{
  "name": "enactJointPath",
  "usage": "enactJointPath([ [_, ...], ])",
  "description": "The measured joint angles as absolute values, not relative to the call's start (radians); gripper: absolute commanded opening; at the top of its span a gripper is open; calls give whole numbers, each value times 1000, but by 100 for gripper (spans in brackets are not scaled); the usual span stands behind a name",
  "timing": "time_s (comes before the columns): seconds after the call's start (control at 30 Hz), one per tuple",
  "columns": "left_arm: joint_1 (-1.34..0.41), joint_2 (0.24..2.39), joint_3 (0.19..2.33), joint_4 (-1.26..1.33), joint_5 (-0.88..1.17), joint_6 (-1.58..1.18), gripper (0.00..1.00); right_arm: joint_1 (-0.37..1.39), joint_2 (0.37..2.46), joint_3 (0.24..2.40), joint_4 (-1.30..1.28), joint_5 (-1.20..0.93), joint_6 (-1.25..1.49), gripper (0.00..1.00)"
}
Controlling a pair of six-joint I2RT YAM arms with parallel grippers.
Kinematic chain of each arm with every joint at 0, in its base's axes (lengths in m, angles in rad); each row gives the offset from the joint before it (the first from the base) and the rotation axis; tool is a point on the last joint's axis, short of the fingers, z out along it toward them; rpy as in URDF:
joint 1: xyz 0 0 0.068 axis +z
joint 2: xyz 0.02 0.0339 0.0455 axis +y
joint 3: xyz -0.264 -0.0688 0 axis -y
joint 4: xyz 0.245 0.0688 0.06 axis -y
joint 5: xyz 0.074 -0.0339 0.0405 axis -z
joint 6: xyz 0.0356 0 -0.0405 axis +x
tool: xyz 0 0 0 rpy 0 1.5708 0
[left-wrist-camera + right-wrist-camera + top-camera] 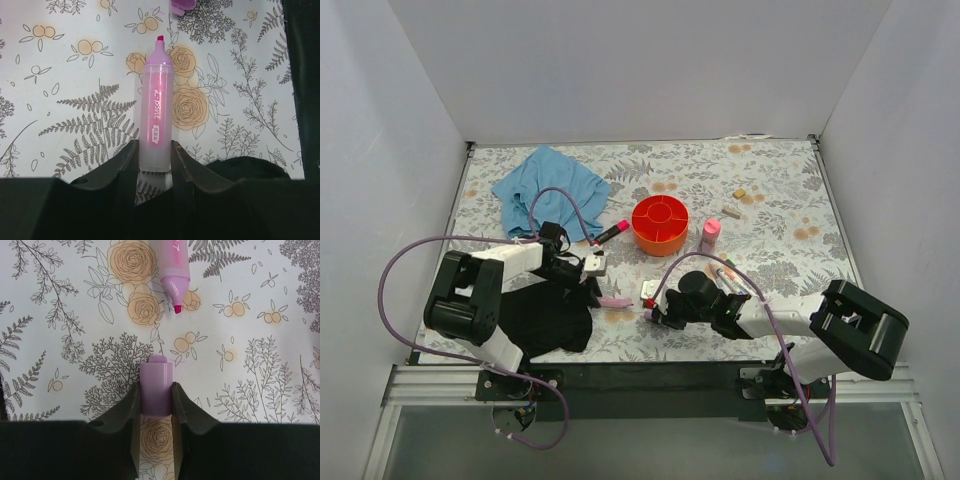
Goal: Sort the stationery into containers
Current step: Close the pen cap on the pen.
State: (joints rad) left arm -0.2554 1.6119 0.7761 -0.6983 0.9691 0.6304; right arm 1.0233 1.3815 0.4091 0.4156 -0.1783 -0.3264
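My left gripper [153, 160] is shut on the base of an uncapped pink highlighter [158, 110], whose tip points away from me over the floral table. My right gripper [156, 402] is shut on its lilac cap [156, 389], which faces the highlighter's tip [176, 275] across a small gap. In the top view the two grippers [600, 295] [650, 312] meet at the table's front centre with the highlighter [616, 300] between them. The orange divided bowl [660, 225] stands behind them. A pink bottle [710, 235] stands to its right and a dark marker with a pink cap [611, 232] lies to its left.
A blue cloth [550, 188] lies at the back left. A black cloth [545, 315] lies under the left arm at the front. Thin markers [728, 270] lie by the right arm. Small sticks [731, 213] lie behind the bottle. White walls enclose the table.
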Motion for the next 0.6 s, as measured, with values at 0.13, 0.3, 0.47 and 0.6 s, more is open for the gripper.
enactJointPath([
  [0.13,-278,1597,759,-683,968,605,0,1023,1412,413,452,-205,-341,1],
  [0.3,-312,1592,732,-648,952,575,0,1023,1456,436,483,-231,-348,1],
  [0.47,-333,1592,731,-618,948,548,0,1023,1488,459,496,-242,-353,1],
  [0.6,-343,1593,731,-601,945,536,0,1023,1498,468,496,-242,-356,1],
])
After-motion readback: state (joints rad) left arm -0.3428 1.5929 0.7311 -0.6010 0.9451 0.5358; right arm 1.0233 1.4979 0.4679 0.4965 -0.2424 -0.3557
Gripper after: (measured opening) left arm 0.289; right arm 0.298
